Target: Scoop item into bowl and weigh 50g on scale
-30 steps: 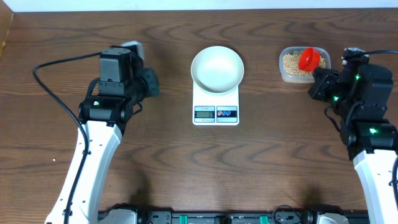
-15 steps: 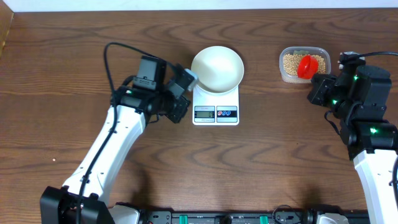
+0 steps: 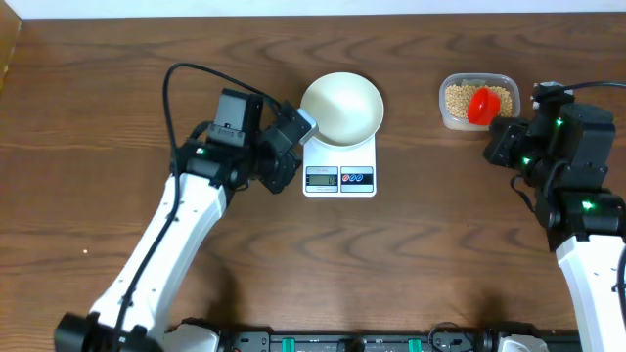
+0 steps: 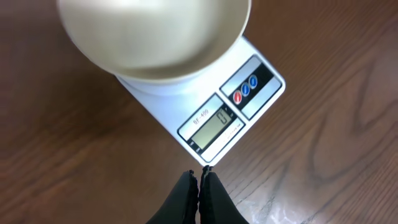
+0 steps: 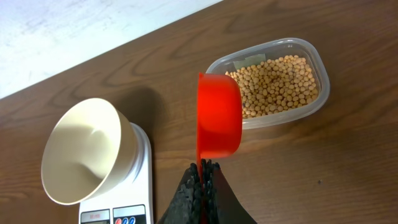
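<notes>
The cream bowl (image 3: 341,109) stands empty on the white scale (image 3: 339,174); both also show in the left wrist view, bowl (image 4: 155,37) and scale (image 4: 211,124), and in the right wrist view, bowl (image 5: 84,152) and scale (image 5: 140,186). My left gripper (image 4: 202,174) is shut and empty, its tips raised at the scale's left side, by the bowl. The tan beans (image 3: 462,99) lie in a clear plastic tub (image 5: 314,93). My right gripper (image 5: 202,168) is shut on the handle of a red scoop (image 5: 219,115), held above the tub's near-left edge (image 3: 482,106).
The dark wooden table (image 3: 391,264) spreads around the scale. A pale wall edge runs along the back (image 5: 74,37). The left arm's black cable (image 3: 176,83) loops above the table at the left.
The left arm swung from the far left to the scale's left side, then edged slightly closer. The right gripper with the red scoop shifted a little over the tub.
</notes>
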`<state>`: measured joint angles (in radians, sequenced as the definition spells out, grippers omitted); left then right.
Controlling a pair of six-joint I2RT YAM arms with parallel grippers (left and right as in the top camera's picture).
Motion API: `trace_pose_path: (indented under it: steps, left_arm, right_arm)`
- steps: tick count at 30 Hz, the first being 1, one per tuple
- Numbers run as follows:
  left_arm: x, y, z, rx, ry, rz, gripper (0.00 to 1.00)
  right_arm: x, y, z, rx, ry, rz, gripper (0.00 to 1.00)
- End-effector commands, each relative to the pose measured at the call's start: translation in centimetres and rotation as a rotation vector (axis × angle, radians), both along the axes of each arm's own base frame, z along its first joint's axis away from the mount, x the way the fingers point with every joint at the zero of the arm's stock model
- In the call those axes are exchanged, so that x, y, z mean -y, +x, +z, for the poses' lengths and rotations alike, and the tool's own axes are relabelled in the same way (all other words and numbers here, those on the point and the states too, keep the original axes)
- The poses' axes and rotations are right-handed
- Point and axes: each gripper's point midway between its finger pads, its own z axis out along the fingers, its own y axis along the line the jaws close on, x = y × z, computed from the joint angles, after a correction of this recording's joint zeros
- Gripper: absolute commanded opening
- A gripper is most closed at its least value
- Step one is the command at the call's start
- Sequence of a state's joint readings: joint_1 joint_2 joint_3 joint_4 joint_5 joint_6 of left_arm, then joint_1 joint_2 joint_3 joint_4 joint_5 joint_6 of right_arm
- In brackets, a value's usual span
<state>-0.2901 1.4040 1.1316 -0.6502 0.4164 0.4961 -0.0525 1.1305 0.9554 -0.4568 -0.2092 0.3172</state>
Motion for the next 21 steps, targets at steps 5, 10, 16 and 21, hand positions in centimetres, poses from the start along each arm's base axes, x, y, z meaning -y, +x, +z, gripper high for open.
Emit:
trace_pose_path:
  steps: [5,10,16,21]
  left_arm:
    - [-0.13,-0.5,1.15,0.022,-0.009,-0.001,0.08]
    - [-0.25,-0.86,0.91,0.004,-0.003,0.0,0.08]
    - [-0.28,-0.97,0.83,-0.031,-0.025,0.048,0.08]
    - [-0.26,-0.89,0.88,-0.056,-0.049,0.096,0.08]
  right_arm:
    - [0.23,0.1,0.75,0.014,-0.014,0.006,0.01]
    - [0.22,0.09,0.73,0.013,-0.014,0.006,0.01]
    - [0.22,0.09,0.73,0.013,-0.014,0.006,0.01]
    - [0.22,0.09,0.73,0.013,-0.014,0.006,0.01]
